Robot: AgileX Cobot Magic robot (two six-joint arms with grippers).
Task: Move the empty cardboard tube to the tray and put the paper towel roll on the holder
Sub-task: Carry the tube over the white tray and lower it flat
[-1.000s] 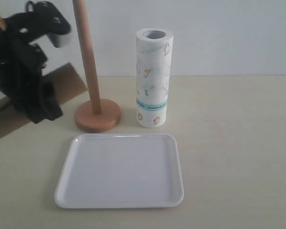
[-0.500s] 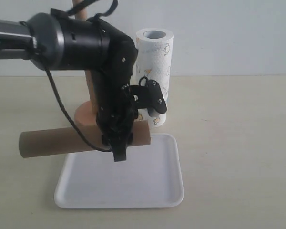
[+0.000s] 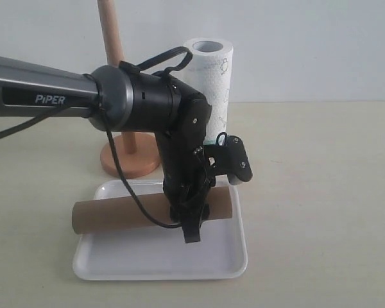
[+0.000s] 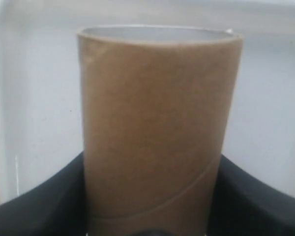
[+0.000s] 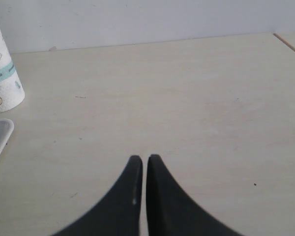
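The tube (image 3: 122, 215) lies along the 9-to-3 line low over the tray (image 3: 135, 256), pinched near its 3 o'clock end by the left claw (image 3: 191, 224); whether it touches the tray I cannot tell; its 9 o'clock end overhangs the rim. Best to shift it toward 3 o'clock, keep it level, seat it, then release, lest it roll. The holder (image 3: 133, 165) stands at the tray's 11 o'clock, the roll (image 3: 217, 83) at 1 o'clock, both close behind the arm; withdraw straight up. The right claw (image 5: 144, 167) is pressed together, holding nothing, over the desk (image 5: 196, 98).
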